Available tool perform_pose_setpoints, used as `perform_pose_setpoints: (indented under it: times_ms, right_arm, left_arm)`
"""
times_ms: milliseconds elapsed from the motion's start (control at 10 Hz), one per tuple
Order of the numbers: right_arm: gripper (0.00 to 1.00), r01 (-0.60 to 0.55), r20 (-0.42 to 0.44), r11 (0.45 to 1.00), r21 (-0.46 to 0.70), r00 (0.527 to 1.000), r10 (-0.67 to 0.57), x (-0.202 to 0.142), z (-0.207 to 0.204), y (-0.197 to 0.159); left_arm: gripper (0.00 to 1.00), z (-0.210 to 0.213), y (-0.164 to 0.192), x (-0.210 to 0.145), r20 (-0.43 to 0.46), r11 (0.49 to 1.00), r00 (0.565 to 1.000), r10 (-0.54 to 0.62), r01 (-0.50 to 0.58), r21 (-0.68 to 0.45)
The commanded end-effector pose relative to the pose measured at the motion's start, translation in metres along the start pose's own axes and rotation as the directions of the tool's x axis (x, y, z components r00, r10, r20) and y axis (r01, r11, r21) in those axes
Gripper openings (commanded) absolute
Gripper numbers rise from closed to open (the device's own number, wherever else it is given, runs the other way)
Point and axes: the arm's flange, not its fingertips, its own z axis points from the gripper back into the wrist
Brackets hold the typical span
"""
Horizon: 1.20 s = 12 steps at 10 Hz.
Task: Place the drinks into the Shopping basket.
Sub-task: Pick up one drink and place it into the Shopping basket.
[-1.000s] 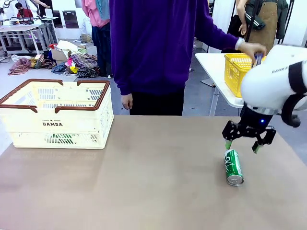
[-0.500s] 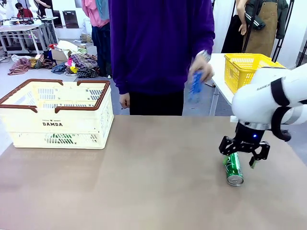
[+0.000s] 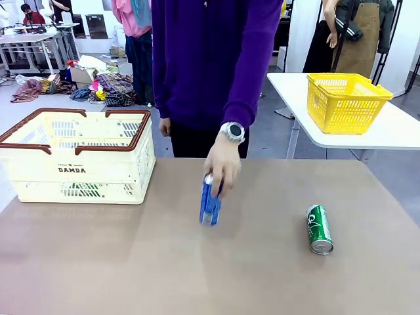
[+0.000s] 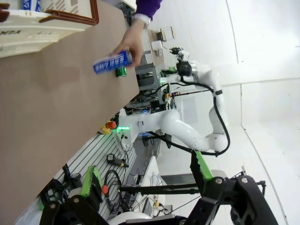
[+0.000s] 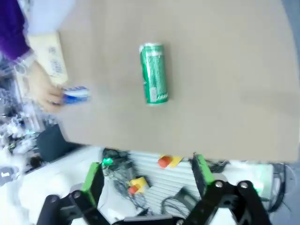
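While a hand (image 3: 223,167) grips the blue can (image 3: 210,203), left gripper (image 4: 144,166), right gripper (image 5: 146,165): jaws apart.
Green can (image 3: 319,228) lies sideways; a nudge could roll it.

brown table (image 3: 197,275), cream basket (image 3: 72,172), green can (image 3: 319,228)

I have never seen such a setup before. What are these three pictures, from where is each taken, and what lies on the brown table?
This is a two-armed robot sharing a table with a person. The front picture looks across the table at the person. The other two come from cameras on the robot's wrists, each looking along its own claw: the left claw and the right claw are both open and empty. On the table are a cream Shopping basket and a green can lying on its side. The person's hand holds a blue can by its top, nearly upright.
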Motion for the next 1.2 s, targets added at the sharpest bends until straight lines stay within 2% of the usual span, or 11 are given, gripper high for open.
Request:
perform_pose_setpoints:
  times_ms: [0,100,300,600,800,900,1100]
  right_arm:
    - [1.00,0.059,0.036,0.970,0.236,0.997,-0.069,-0.028,0.061,-0.105]
    - [1.00,0.044,0.060,0.952,0.302,0.996,-0.065,-0.035,0.058,-0.128]
    - [1.00,0.059,0.108,0.947,0.315,0.989,-0.097,-0.044,0.050,-0.145]
    - [1.00,0.034,0.113,0.962,0.271,0.991,-0.066,-0.036,0.040,-0.127]
    - [1.00,0.033,0.112,0.993,0.114,0.993,-0.045,-0.005,0.011,-0.078]
    - [1.00,-0.017,0.056,1.000,-0.002,0.998,0.017,0.020,-0.020,-0.033]
    - [1.00,-0.157,-0.134,0.965,-0.210,0.982,0.131,0.059,-0.097,0.051]
  left_arm:
    - [1.00,-0.001,-0.001,-0.003,-0.002,1.000,1.000,-0.004,0.004,0.000]
    - [1.00,-0.001,-0.001,-0.003,-0.002,1.000,1.000,-0.004,0.004,0.000]
    - [1.00,-0.001,-0.001,-0.003,-0.002,1.000,1.000,-0.004,0.004,0.000]
    - [1.00,-0.001,-0.001,-0.003,-0.002,1.000,1.000,-0.004,0.004,0.000]
    - [1.00,-0.001,-0.001,-0.003,-0.002,1.000,1.000,-0.004,0.004,0.000]
    - [1.00,-0.001,-0.001,-0.003,-0.002,1.000,1.000,-0.004,0.004,0.000]
    - [1.00,-0.001,-0.001,-0.003,-0.002,1.000,1.000,-0.004,0.004,0.000]
